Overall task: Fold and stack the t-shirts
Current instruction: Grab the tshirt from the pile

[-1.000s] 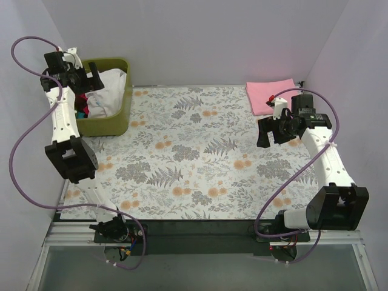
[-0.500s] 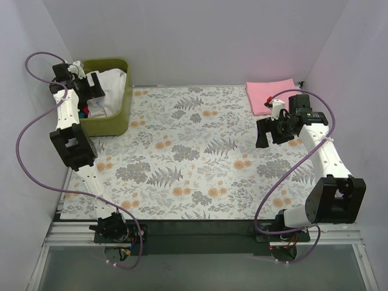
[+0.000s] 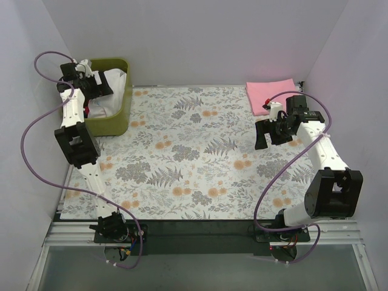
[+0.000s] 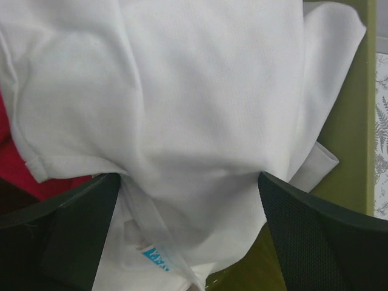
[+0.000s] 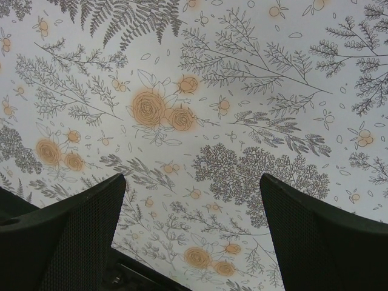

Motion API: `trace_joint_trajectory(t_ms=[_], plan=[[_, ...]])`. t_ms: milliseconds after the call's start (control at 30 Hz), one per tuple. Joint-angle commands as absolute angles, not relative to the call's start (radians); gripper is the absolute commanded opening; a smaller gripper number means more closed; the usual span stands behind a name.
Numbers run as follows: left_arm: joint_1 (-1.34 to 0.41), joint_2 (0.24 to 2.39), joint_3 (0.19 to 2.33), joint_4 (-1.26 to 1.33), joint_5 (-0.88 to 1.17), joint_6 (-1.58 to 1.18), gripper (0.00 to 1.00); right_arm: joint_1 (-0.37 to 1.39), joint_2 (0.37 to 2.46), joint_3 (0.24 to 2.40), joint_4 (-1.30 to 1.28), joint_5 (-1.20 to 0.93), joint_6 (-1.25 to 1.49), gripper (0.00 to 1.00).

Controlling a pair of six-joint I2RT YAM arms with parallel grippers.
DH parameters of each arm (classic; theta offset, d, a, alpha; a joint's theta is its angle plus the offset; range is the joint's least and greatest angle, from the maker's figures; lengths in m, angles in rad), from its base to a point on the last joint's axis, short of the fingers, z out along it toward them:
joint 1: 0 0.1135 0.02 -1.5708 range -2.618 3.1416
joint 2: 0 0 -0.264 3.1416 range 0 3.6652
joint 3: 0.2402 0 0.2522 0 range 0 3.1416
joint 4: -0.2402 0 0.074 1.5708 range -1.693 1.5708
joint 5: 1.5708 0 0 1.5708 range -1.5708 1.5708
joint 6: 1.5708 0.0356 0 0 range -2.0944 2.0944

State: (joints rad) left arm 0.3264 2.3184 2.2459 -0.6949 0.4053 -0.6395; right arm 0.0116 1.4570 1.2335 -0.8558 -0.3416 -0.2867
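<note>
A crumpled white t-shirt [image 3: 110, 91] fills the olive-green tub [image 3: 120, 115] at the back left. In the left wrist view the white t-shirt [image 4: 182, 109] lies over a crimson red shirt [image 4: 15, 176]. My left gripper [image 3: 97, 88] is open just above the white shirt, and in the wrist view the left gripper [image 4: 189, 200] has cloth between its spread fingers. A folded pale pink t-shirt [image 3: 270, 94] lies at the back right. My right gripper [image 3: 264, 133] is open and empty above the floral sheet, in front of the pink shirt; the wrist view shows the right gripper [image 5: 193, 206] over bare sheet.
The grey-and-orange floral sheet [image 3: 194, 151] covers the table. The tub's wall [image 4: 357, 133] shows on the right of the left wrist view. White walls close in the back and both sides. A black bar [image 3: 194, 227] runs along the near edge.
My left gripper has moved right and down over the tub, onto the white shirt. My right arm has come down slightly, its gripper still open.
</note>
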Motion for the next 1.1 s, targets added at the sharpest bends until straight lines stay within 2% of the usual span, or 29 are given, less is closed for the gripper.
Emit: trace_joint_trajectory(t_ms=[0, 100, 133, 200, 233, 333, 367, 500, 767, 1067], plan=[[0.298, 2.339, 2.283, -0.701, 0.381, -0.634, 0.98, 0.012, 1.462, 1.232, -0.828, -0.337, -0.284, 0.98], [0.287, 2.344, 2.29, -0.699, 0.382, -0.64, 0.89, 0.011, 1.471, 1.235, -0.83, -0.331, -0.282, 0.98], [0.287, 2.342, 2.298, -0.699, 0.387, -0.644, 0.75, 0.011, 1.473, 1.238, -0.828, -0.331, -0.281, 0.98], [0.287, 2.332, 2.321, -0.696, 0.382, -0.656, 0.58, 0.012, 1.473, 1.239, -0.83, -0.331, -0.279, 0.98], [0.287, 2.32, 2.322, -0.692, 0.37, -0.666, 0.4, 0.012, 1.471, 1.241, -0.83, -0.334, -0.279, 0.98], [0.288, 2.264, 2.307, -0.66, 0.359, -0.673, 0.29, 0.012, 1.468, 1.236, -0.83, -0.35, -0.276, 0.98], [0.287, 2.255, 2.31, -0.651, 0.354, -0.675, 0.2, 0.011, 1.465, 1.233, -0.83, -0.354, -0.276, 0.98], [0.287, 2.203, 2.35, -0.644, 0.296, -0.675, 0.02, 0.011, 1.457, 1.235, -0.83, -0.36, -0.275, 0.98], [0.288, 2.05, 2.362, -0.505, 0.201, -0.704, 0.0, 0.012, 1.427, 1.226, -0.828, -0.373, -0.275, 0.98], [0.287, 1.931, 2.398, -0.367, 0.294, -0.787, 0.0, 0.011, 1.408, 1.22, -0.825, -0.385, -0.276, 0.98]])
